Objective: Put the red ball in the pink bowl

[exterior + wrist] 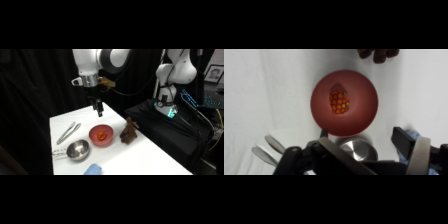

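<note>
The red ball (102, 134) (339, 100), small, red-orange and lumpy, lies inside the pink bowl (93, 137) (319, 112), slightly off its middle. The bowl stands near the middle of the white table. My gripper (99, 112) hangs well above the bowl's far side and touches neither bowl nor ball. In the wrist view its black linkage rises from the bottom edge. The two sides stand apart with nothing held between them, so the gripper is open.
A shiny metal bowl (78, 150) (355, 147) sits close beside the pink bowl, with metal tongs (68, 132) (269, 148) next to it. A brown figure (128, 132) (378, 53) stands on the bowl's other side. A blue cloth (93, 170) lies at the front edge.
</note>
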